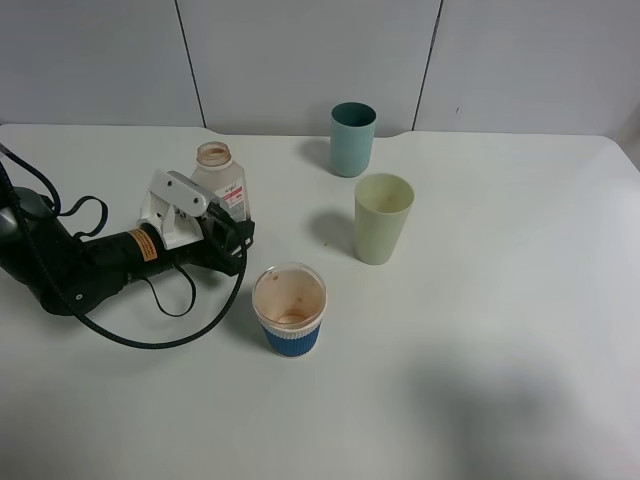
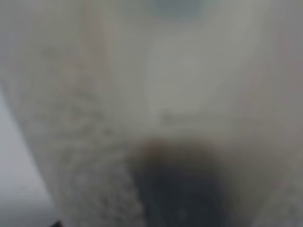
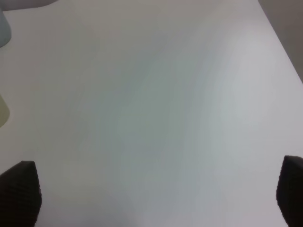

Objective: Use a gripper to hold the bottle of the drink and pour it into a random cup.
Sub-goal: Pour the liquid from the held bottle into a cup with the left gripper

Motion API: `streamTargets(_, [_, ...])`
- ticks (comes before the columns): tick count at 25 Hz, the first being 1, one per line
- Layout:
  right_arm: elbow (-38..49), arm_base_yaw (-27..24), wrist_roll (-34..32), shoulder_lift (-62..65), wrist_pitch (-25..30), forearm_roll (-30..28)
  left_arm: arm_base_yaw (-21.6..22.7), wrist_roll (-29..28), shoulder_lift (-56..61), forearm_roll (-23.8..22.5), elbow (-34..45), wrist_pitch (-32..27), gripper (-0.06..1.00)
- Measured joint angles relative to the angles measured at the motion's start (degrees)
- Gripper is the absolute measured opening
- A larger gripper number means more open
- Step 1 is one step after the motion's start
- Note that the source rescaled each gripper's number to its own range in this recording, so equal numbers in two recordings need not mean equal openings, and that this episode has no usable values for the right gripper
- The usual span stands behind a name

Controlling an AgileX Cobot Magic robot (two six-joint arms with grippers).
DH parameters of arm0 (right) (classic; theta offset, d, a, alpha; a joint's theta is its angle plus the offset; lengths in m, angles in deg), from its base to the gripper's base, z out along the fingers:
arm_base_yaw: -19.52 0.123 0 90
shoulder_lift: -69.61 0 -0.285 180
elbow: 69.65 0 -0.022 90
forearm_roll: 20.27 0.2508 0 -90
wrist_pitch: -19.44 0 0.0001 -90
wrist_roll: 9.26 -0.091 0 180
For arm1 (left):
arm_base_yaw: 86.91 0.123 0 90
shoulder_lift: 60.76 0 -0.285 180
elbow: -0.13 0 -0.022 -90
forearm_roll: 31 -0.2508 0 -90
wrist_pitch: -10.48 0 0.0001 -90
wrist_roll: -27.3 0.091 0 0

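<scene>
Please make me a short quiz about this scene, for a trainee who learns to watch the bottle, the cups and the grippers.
1. True or false: the bottle of the drink has a cap on.
2. Which cup stands nearest the left gripper? A) teal cup B) pale green cup C) blue-sleeved paper cup
3. Fill in: the right gripper is ___.
Key: 1 false; 2 C; 3 open.
</scene>
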Motion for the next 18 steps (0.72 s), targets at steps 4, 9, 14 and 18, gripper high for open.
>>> streamTargets(4, [0.0, 0.0, 0.0, 0.0, 0.0, 0.0, 0.0, 2.2, 0.1, -0.5, 0.0, -0.1, 0.0])
streamTargets(9, [0.0, 0.0, 0.0, 0.0, 0.0, 0.0, 0.0, 6.0, 3.3, -0.4, 2.3, -0.7, 0.0])
streamTargets(14, [0.0, 0.0, 0.0, 0.0, 0.0, 0.0, 0.0, 9.2, 7.2, 0.6, 5.6, -0.7, 0.0])
streamTargets(18, [0.0, 0.0, 0.0, 0.0, 0.0, 0.0, 0.0, 10.3, 10.1, 0.6, 7.7, -0.7, 0.0])
